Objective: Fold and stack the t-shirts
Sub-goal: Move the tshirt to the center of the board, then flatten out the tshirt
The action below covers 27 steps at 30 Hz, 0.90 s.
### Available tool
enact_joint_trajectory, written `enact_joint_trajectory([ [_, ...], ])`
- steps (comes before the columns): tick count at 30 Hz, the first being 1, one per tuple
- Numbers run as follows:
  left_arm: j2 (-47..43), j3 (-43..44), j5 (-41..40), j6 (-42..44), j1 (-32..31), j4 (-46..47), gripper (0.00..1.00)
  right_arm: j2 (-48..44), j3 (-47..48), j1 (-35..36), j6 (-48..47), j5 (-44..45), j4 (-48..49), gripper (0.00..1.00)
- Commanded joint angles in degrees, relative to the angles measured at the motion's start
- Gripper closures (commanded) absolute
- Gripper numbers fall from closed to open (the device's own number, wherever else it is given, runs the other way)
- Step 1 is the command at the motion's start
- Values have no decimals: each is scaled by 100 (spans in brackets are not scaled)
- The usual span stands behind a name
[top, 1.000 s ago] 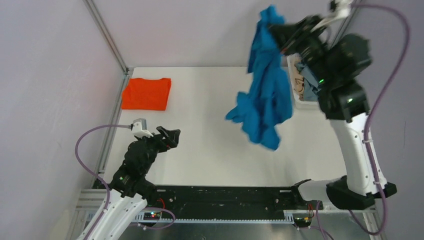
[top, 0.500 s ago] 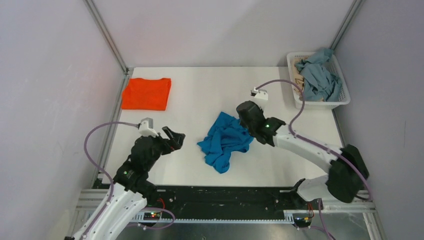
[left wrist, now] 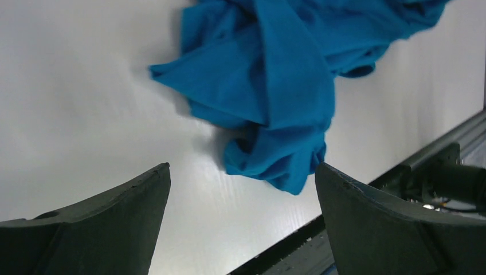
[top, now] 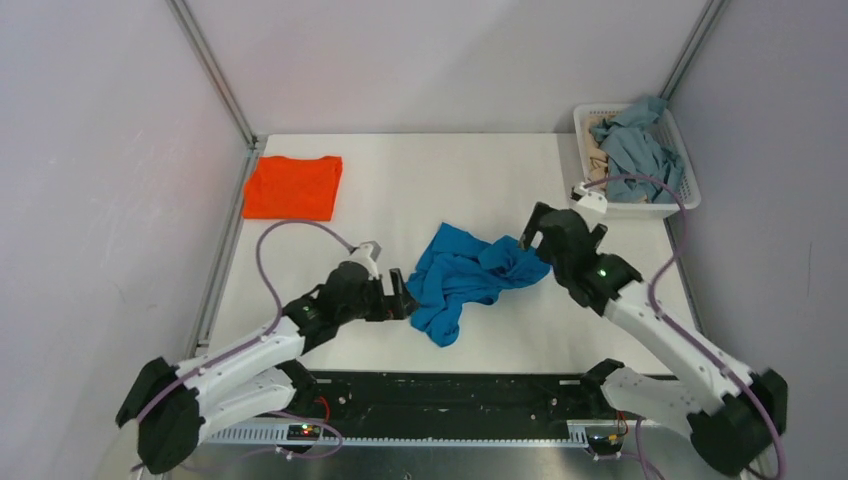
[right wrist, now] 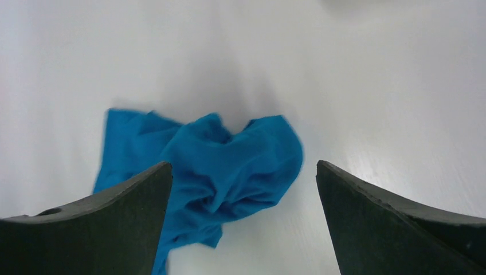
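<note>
So it's basically a small booth: a white tabletop [top: 400,180] boxed in by plain pale lilac-grey walls, with the back wall [top: 450,60] at 12 o'clock and side walls at 9 [top: 90,200] and 3 [top: 780,200]. Slanted aluminium posts run up at 11 [top: 212,70] and 1 [top: 692,48]. A black rail [top: 450,392] lines the 6 o'clock edge. The light is soft and even.

No legible text, labels or numbers show anywhere (all 3 views alike).
</note>
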Motion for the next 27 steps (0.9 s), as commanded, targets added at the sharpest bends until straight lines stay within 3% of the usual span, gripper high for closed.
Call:
enact_joint_trajectory([
  [1, 701, 406, 265, -116, -470, 988, 0, -879, -607, -390, -1932, -2941, 1365, 1],
  [4, 1263, 769, 115, -132, -691, 1132, 0, -1007, -807, -525, -2524, -4041, 1471, 1],
  [9, 2232, 1208, -20, -121, -889, 1172, 12, -635, -800, -97, -3019, -4111, 1562, 3],
  [17, 2870, 1289, -327, -131, -901, 1152, 54, 547, -130, 813, -3615, -1992, 1325, 4],
  [19, 2957, 1301, -344, -139, -902, 1149, 70, 918, 48, 864, -3515, -1730, 1313, 5],
  [20, 2997, 1306, -383, -152, -900, 1154, 89, 1153, 90, 910, -3460, -1625, 1328, 6],
  [21, 3008, 1307, -421, -169, -902, 1151, 97, 1264, 189, 930, -3221, -1327, 1367, 6],
  [27, 2709, 1193, -714, -229, -897, 1154, 100, 2120, 494, 999, -2604, -736, 1536, 15],
])
